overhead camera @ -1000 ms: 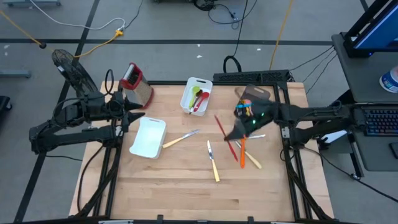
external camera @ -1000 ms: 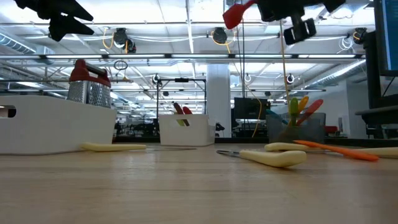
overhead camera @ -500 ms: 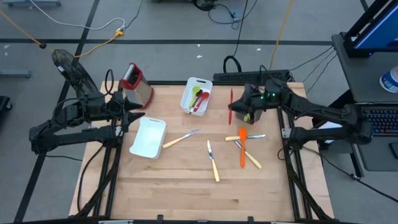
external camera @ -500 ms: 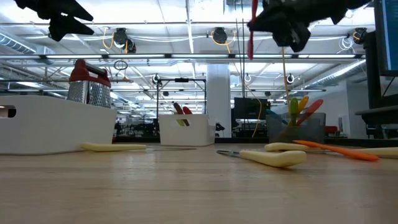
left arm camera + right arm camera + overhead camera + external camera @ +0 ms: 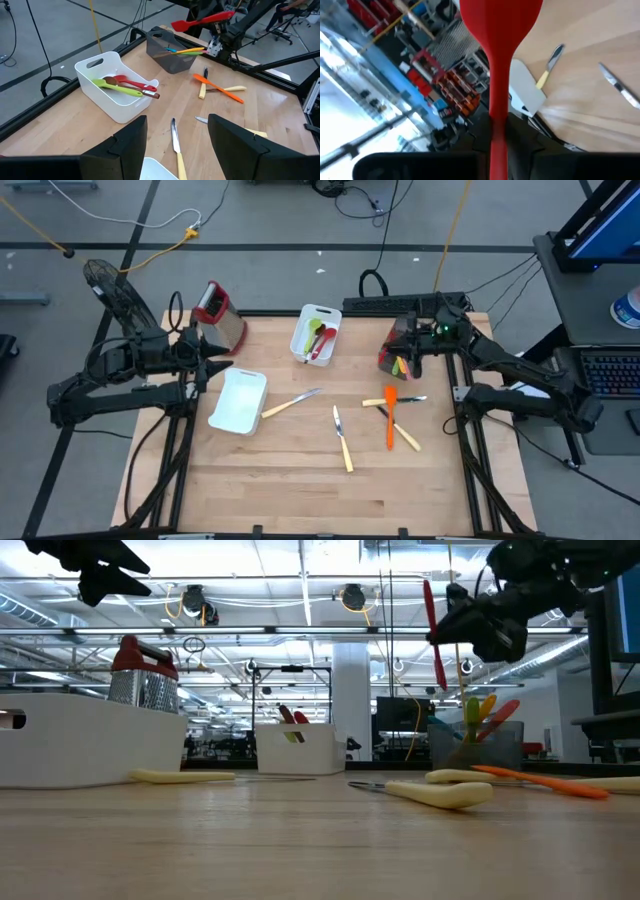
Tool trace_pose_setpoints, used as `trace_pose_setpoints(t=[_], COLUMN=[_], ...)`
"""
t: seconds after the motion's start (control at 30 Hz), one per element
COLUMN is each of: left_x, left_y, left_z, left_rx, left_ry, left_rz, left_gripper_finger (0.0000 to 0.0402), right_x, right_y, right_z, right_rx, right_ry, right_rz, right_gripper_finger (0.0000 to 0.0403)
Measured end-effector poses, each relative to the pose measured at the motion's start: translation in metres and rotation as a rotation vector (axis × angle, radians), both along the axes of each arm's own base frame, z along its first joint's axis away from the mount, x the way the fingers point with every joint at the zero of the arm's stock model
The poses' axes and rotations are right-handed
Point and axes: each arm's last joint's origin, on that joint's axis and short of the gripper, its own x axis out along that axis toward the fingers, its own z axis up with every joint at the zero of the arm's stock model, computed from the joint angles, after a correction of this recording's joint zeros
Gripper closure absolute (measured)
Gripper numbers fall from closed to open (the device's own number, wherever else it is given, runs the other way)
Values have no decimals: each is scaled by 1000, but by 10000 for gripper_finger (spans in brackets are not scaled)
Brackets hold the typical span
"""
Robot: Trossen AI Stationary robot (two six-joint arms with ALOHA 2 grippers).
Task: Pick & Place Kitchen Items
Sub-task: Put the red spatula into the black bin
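You're mid-carry with the right arm, so here's the layout around its pincer. The table (image 5: 300, 480) lies well below it. The grey bin (image 5: 172, 52), already holding a few utensils, sits almost directly under it, at the far right corner. The white tray (image 5: 315, 332) with green and red utensils is off to its left, and a second white tray (image 5: 238, 402) is further left, near the idle left gripper (image 5: 175, 137), which hangs with its fingers spread and nothing between them.

The right gripper (image 5: 470, 625) is clenched on the handle of the red spatula (image 5: 197, 21), the blade sticking out well ahead of it and held high in the air.

I'd guess the drop is the grey bin. No need to tilt the blade down first. Release from about this height, letting it drop into the bin.

Loose on the table, below and toward you from the pincer: the orange spatula (image 5: 390, 425), crossed over cream-handled cutlery (image 5: 403, 436), and further left the cream-handled knife (image 5: 342, 442).
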Motion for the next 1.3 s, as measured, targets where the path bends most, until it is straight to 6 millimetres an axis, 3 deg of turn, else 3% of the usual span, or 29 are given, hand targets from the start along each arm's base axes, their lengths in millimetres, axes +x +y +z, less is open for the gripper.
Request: trace_pose_setpoints(t=[0.27, 0.77, 1.03, 1.3], left_x=[0, 0, 0, 0], left_y=[0, 0, 0, 0], left_z=[0, 0, 0, 0], left_rx=[0, 0, -9, -9], left_ry=[0, 0, -3, -3], left_rz=[1, 1, 5, 5], left_gripper_finger=[186, 186, 186, 186], right_x=[-15, -45, -52, -57], right_y=[-1, -6, -11, -15], right_z=[-25, -77, -82, -82], right_rx=[82, 68, 4, -37], right_ry=[27, 116, 138, 147], right_rz=[-28, -142, -168, -192], right_gripper_finger=[370, 358, 348, 296])
